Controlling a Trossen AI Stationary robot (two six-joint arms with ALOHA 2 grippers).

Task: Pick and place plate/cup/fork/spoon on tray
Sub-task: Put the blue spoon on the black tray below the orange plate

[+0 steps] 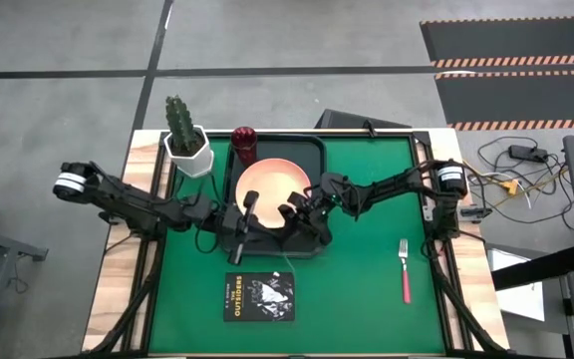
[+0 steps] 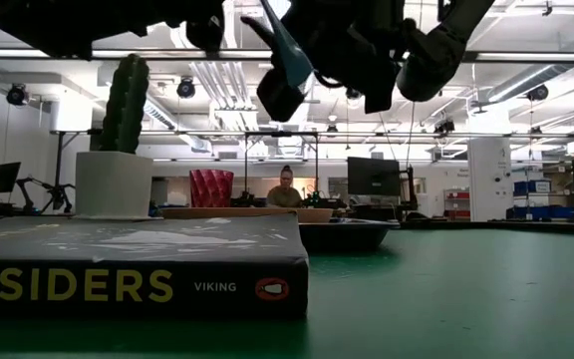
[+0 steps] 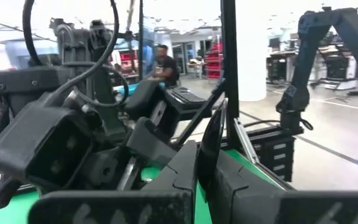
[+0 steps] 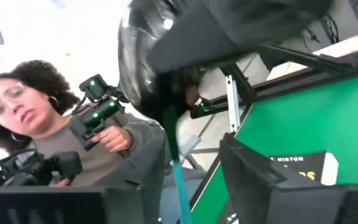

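The peach plate (image 1: 272,187) lies in the dark tray (image 1: 312,148), and the maroon cup (image 1: 244,145) stands in the tray's far left corner. The red-handled fork (image 1: 405,271) lies on the green mat to the right. Both grippers meet above the tray's near edge. My left gripper (image 1: 244,212) is shut on the spoon, whose teal handle (image 2: 285,45) slants high above the table. My right gripper (image 1: 299,214) is open, with the handle (image 4: 179,180) between its fingers and not touching them. My left gripper holds the spoon by its dark end (image 3: 210,137), pinched between its two nearly closed fingers. The spoon is lifted clear of the table, and its teal handle (image 4: 180,186) slants away toward my right gripper. The gripper body hides the exact place of contact.
A black book (image 1: 259,296) lies on the mat in front of the tray. A white pot with a cactus (image 1: 187,140) stands at the far left. The mat between the book and the fork is bare. A person (image 4: 55,137) holding a device stands beyond the table.
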